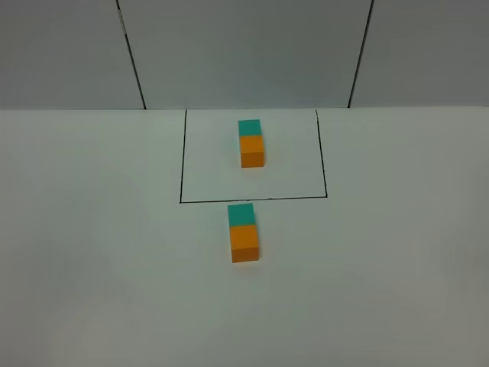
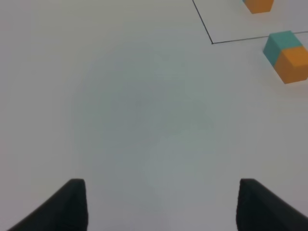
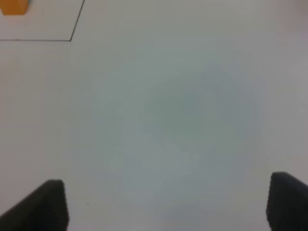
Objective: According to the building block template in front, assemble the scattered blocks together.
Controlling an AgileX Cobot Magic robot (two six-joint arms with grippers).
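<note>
The template, a teal cube and an orange cube joined, sits inside a thin black drawn rectangle at the back of the white table. Just in front of the rectangle, the loose teal cube touches the loose orange cube, teal farther back, forming the same bar. The left wrist view shows this pair, teal cube and orange cube, far from my left gripper, which is open and empty. My right gripper is open and empty over bare table. Neither gripper appears in the exterior high view.
The white table ends at a grey panelled wall behind the rectangle. A corner of the black line and an edge of the template's orange cube show in the right wrist view.
</note>
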